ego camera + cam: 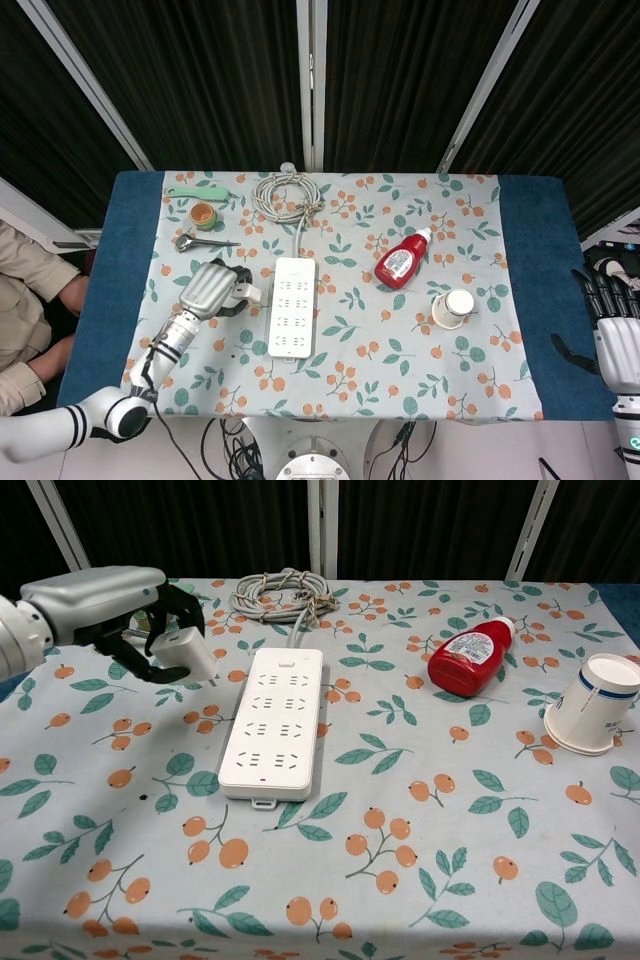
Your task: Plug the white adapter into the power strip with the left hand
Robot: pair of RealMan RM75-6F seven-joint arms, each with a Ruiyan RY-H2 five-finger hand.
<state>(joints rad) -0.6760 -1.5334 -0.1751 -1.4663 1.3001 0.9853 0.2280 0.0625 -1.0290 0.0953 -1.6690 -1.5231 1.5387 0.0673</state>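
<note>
My left hand (214, 289) (120, 607) holds the white adapter (187, 651) (246, 295) in the air, just left of the power strip. The adapter's prongs point toward the strip. The white power strip (292, 307) (275, 720) lies flat in the middle of the floral cloth, its grey cable (286, 195) (281, 593) coiled behind it. My right hand (618, 330) hangs off the table's right edge, fingers apart and holding nothing.
A red bottle (402, 260) (470, 657) lies right of the strip, with an upside-down paper cup (453, 307) (592, 717) beyond it. A small orange pot (203, 215), a green brush (197, 193) and a metal tool (203, 241) sit at the far left. A person's arm (30, 310) is at the left edge.
</note>
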